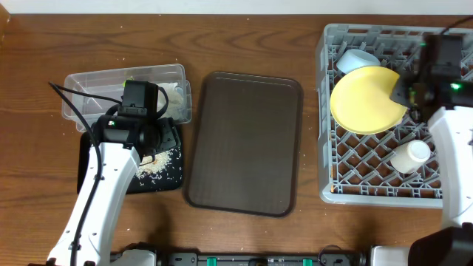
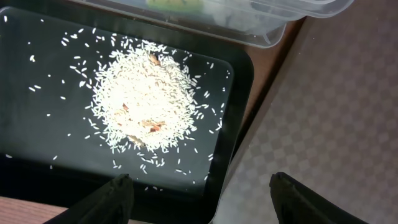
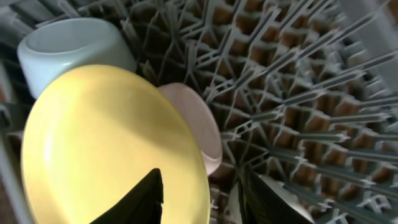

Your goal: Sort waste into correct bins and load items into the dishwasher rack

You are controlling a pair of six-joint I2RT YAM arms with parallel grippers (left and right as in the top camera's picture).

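The dishwasher rack point(image 1: 369, 177) holds a light blue bowl point(image 1: 355, 58), a small pale cup point(image 1: 410, 157) and a tilted yellow plate point(image 1: 366, 100). My right gripper point(image 1: 406, 92) straddles the plate's right rim; in the right wrist view its jaws point(image 3: 202, 174) stand apart on either side of the plate point(image 3: 106, 143). A white bowl point(image 3: 199, 124) lies behind the plate. Rice scraps point(image 2: 146, 93) lie piled in the black tray point(image 2: 37, 124). My left gripper point(image 2: 202, 180) is open and empty over that tray's right edge. The clear tub point(image 1: 89, 85) holds the yellow-green wrapper point(image 2: 177, 5). Chopsticks are not visible.
The dark brown serving tray point(image 1: 244, 144) lies between the black tray and the rack, right beside the black tray point(image 2: 336, 112). The left arm's cable runs across the clear tub. The rack's front rows of pegs are bare.
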